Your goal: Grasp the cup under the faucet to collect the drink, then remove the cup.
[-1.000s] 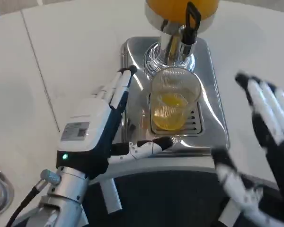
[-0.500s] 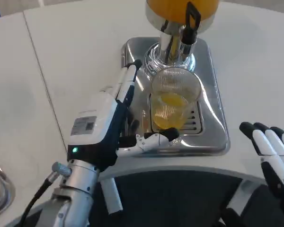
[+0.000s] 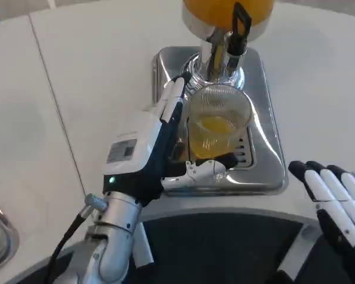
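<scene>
White tabletop (image 3: 77,77) stretches out wide, with a thin seam running across its left part, and right in the middle of the action stands a shiny square steel drip tray (image 3: 263,106) carrying the drink dispenser. Up top, the dispenser's orange-filled tank (image 3: 219,10) sits on a chrome pedestal, and a faucet with a black lever handle (image 3: 239,26) points down over the tray. Directly below that faucet stands the clear ribbed plastic cup (image 3: 216,121), upright on the slotted grate, with orange drink filling its lower part. Now the left hand (image 3: 165,139): it is right beside the cup on the cup's left, fingers stretched up along the side wall, thumb hooked round the front near the base. The fingers look spread rather than clamped, close to the cup or just touching it, so I call it open for now. Over at the lower right edge, the right hand (image 3: 331,198) hovers well away from the tray, fingers extended and apart, holding nothing.
</scene>
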Controlling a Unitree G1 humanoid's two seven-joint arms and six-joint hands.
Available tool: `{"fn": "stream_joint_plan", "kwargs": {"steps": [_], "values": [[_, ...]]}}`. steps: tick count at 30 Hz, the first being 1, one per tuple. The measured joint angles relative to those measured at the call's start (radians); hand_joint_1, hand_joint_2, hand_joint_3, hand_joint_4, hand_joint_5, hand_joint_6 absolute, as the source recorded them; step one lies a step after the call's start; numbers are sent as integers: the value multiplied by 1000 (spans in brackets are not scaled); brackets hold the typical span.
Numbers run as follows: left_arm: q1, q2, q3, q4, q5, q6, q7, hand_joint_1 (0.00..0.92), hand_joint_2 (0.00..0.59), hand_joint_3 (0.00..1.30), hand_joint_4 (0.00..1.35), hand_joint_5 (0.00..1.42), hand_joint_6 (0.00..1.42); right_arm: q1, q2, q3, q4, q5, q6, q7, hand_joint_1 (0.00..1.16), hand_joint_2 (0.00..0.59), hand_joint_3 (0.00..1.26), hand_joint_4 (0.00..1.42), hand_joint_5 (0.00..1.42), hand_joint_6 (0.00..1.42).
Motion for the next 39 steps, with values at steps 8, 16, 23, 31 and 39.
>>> {"fn": "stream_joint_plan", "kwargs": {"steps": [8,16,23,31,39], "values": [[-34,-25,2,77,-27,-15,46,252,45,0,0,299,325,-37,2,19,-1,0,28,38,368,394,0,0,0,0],[-71,-39,-7,131,-39,-28,82,277,47,0,16,331,358,-65,4,35,-4,-1,67,66,360,397,0,0,0,23],[-85,-60,-28,161,-44,-36,85,278,47,0,19,348,386,-81,8,36,-8,-1,91,87,361,394,0,0,0,40],[-115,-73,-34,181,-52,-42,90,278,47,0,34,364,416,-99,26,31,-9,-1,99,106,367,393,0,0,2,57],[-123,-100,-38,198,-52,-33,104,328,43,54,131,512,674,-127,49,20,-9,-1,100,143,359,398,0,0,13,73]]}}
